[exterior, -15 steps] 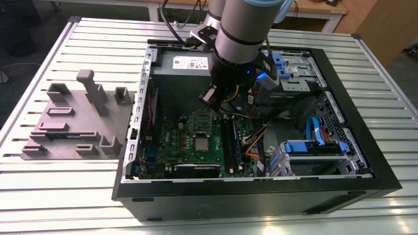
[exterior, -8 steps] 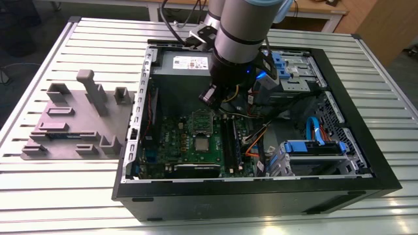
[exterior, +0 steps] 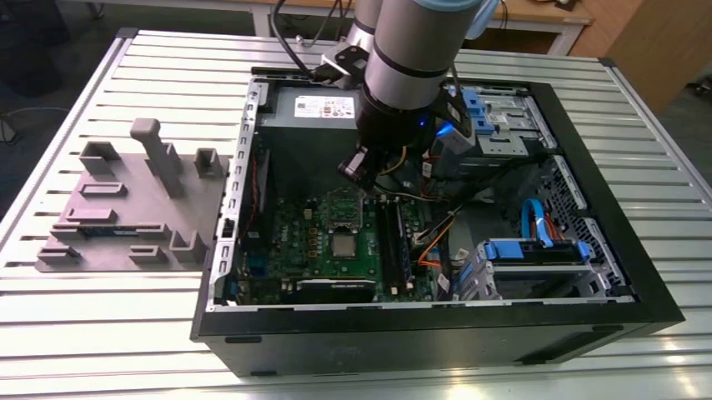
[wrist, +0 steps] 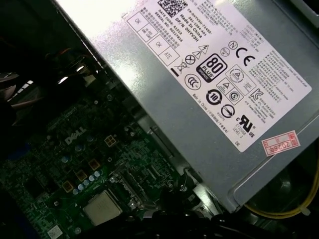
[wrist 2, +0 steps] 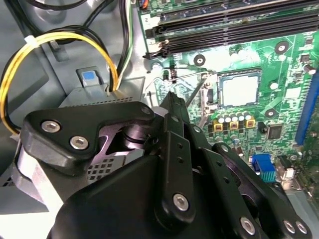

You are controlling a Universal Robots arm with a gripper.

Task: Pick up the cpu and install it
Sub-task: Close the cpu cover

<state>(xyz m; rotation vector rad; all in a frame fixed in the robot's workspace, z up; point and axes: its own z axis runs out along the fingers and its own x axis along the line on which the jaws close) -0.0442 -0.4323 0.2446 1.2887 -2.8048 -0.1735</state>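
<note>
The cpu, a flat silver square with a pale rim, sits in its socket on the green board at 6 o'clock from the gripper, which is shut and empty, inside the open case on a slatted metal table.

Cpu silver-grey top w/ pale rim, on green motherboard. Gripper black. Grey power supply w/ white label, small red sticker. Blue drive clips at 3 o'clock of board. Yellow cable loop. Silver ribbed table; grey fixture plate.
</note>
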